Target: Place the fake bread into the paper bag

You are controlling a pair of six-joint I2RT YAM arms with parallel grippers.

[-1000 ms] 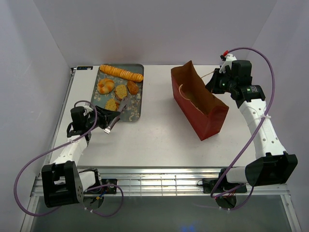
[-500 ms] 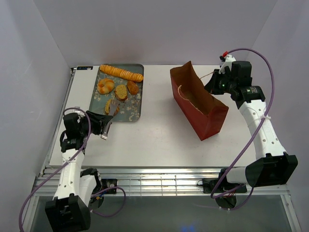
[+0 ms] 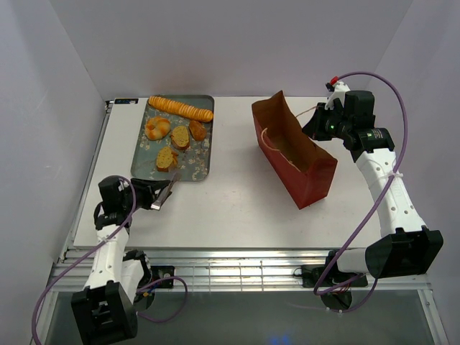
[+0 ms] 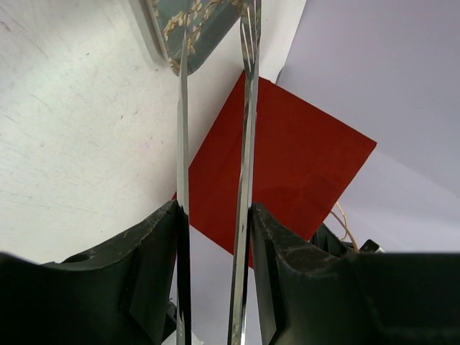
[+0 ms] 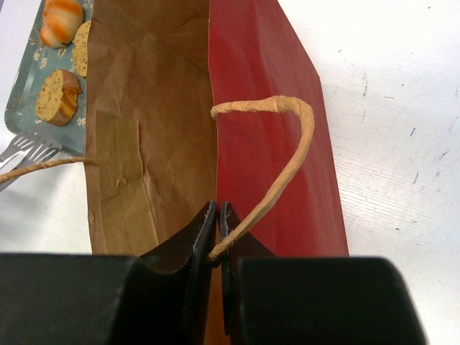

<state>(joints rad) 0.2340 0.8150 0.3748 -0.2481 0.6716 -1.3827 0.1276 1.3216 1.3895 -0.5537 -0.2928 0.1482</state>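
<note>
— How far along?
— Barely begun, by the look of it. Holds the paper bag [image 3: 295,158] upright and open with the right gripper [image 5: 218,215], jaws pressed tight on the rim, with the string handle [image 5: 259,106] looping out just beside them. No bread visible inside, though the bottom can't be seen.
— And the bread?
— All the fake bread [image 3: 180,136] lying on the tray [image 3: 195,162], just ahead of the left gripper [image 3: 152,194].
— Anything in that one?
— Partly closed on metal tongs [image 4: 248,144], clamped between its fingers [image 4: 154,251]. Nothing between the tong tips, which are poised at the tray's near corner.
— Left to do?
— Everything: picking up each piece and carrying it over to the bag, well off to the tongs' right.
— In the way?
— Nothing standing on the table [image 3: 230,201] between them. Only the bag's tall wall and loose handle to clear, probably.
</note>
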